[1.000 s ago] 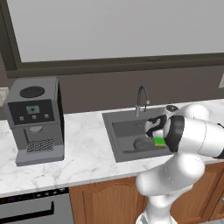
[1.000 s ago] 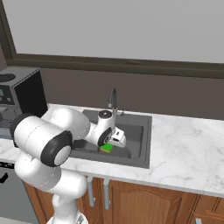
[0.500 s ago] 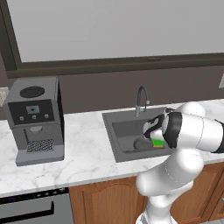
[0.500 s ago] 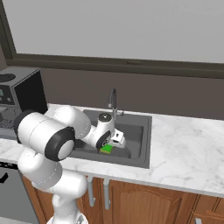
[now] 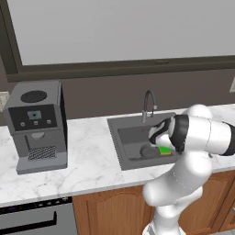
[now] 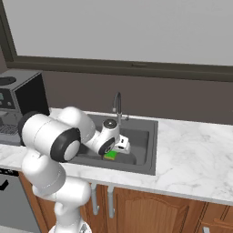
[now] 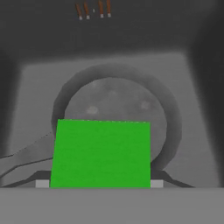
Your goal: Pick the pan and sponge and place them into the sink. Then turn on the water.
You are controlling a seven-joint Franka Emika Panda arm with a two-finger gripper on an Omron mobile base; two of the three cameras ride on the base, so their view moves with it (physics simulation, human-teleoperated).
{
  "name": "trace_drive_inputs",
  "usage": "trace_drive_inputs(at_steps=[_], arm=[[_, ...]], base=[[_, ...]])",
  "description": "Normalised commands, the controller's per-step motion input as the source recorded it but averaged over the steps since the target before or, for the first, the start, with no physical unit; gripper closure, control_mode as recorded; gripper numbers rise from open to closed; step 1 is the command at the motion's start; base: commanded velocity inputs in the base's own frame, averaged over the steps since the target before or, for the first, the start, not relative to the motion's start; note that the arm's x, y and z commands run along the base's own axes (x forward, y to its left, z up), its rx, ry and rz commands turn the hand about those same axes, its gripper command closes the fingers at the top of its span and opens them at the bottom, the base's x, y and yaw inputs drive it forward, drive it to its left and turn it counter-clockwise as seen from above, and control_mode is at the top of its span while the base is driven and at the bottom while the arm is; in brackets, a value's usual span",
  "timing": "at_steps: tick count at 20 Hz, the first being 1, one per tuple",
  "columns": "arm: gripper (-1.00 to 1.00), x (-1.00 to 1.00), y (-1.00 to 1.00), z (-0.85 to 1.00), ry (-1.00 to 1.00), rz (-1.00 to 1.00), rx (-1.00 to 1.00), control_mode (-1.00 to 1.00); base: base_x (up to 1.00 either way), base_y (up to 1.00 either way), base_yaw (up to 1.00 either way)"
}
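Pincer (image 7: 100, 183) clamping sponge (image 7: 101, 153), above pan (image 7: 116, 109), in sink (image 5: 124, 137)

The white arm (image 5: 183, 183) is seen rising from the base, bent sharply at a dark-banded elbow (image 5: 180, 133) and folded forward and downward. The wrist (image 6: 108, 134) is pitched down so that the hand is lowered, with the gripper (image 6: 119, 146) pointed down. In the hand view the two fingertips (image 7: 42, 183) are set apart at either side of a green block, closed against its edges.
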Motion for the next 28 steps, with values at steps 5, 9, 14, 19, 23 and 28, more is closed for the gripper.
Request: trace_drive_inputs(at_steps=[5, 9, 14, 19, 23, 28], arm=[[1.0, 0.07, 0.04, -0.08, -0.01, 0.03, 0.0, -1.0], [1.0, 0.06, 0.06, -0.12, -0.02, 0.02, 0.0, -1.0], [1.0, 0.05, 0.08, -0.15, -0.02, 0.02, 0.0, -1.0], [1.0, 0.05, 0.06, -0.18, -0.02, 0.02, 0.0, -1.0], [1.0, 0.04, 0.05, -0.18, -0.02, 0.03, 0.0, -1.0], [1.0, 0.05, 0.04, -0.16, -0.02, 0.02, 0.0, -1.0]], base=[[0.0, 0.0, 0.0], [0.0, 0.0, 0.0], [0.0, 0.0, 0.0], [0.0, 0.0, 0.0], [0.0, 0.0, 0.0], [0.0, 0.0, 0.0]])
